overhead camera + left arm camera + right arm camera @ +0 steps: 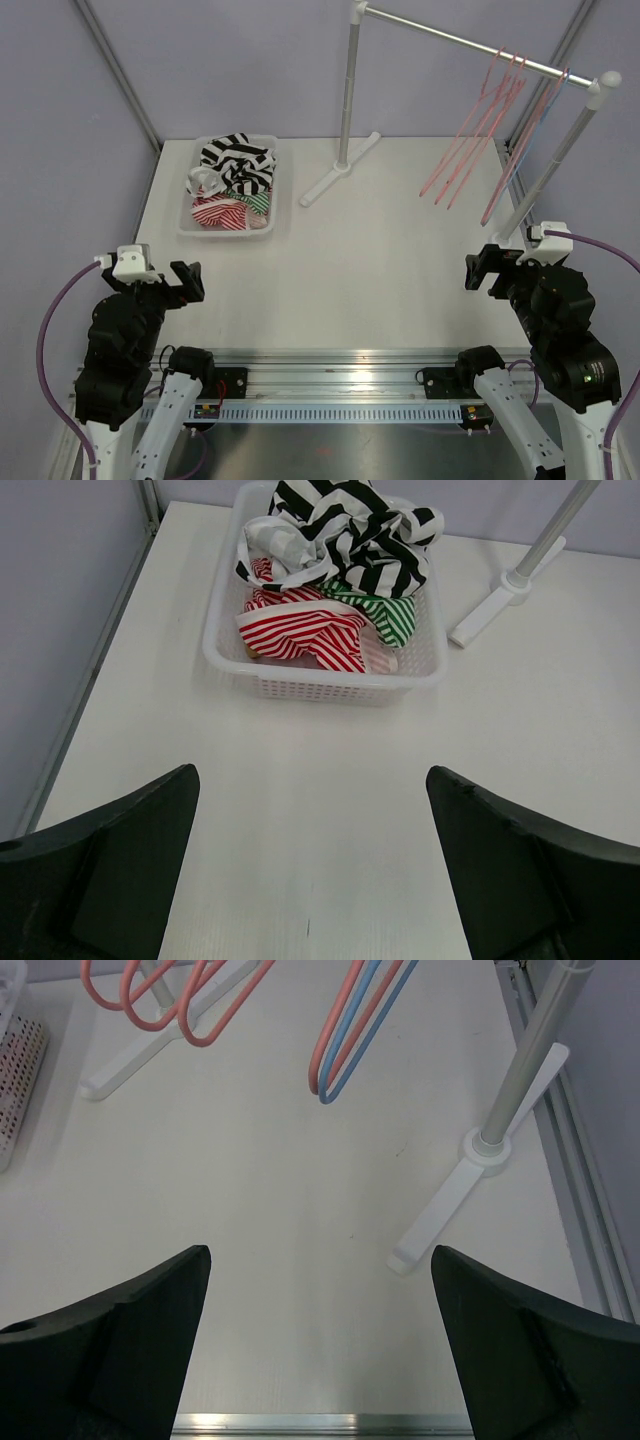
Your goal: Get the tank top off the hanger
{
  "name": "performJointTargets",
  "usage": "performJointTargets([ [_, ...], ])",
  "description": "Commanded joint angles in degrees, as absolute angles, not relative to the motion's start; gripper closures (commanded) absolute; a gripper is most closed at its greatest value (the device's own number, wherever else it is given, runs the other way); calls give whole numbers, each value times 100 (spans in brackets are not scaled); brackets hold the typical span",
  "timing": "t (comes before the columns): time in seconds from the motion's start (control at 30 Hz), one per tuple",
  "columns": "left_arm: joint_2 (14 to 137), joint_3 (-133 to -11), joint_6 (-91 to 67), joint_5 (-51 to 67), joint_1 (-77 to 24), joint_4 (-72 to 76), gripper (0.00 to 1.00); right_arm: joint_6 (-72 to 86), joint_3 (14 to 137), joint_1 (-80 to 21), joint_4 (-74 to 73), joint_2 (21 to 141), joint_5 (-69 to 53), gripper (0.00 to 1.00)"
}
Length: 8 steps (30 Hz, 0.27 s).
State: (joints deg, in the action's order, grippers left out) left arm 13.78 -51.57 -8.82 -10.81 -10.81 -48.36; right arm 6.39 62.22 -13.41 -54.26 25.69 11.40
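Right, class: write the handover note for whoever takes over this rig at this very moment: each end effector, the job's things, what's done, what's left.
Left end effector: open, empty, above the table, facing the basket.
Right end effector: open, empty, facing the hangers.
Things: hangers all bare on the rail; striped garments heaped in the basket.
Done: no top hangs on any hanger, so removal looks finished.
Left: nothing visible to remove; confirm before hanging another.
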Motion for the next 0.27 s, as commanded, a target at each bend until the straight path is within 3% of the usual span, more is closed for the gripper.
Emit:
performJointTargets([
  [0.0, 1538, -5133, -835, -1055, -1099, -4491, 1, 624, 6293, -1380, -5019, 2584, 1362, 1],
  [0.23, 1608, -5089, -861, -1020, -1099, -4421, 1, 818, 6231, -1380, -5062, 2698, 1407, 0],
])
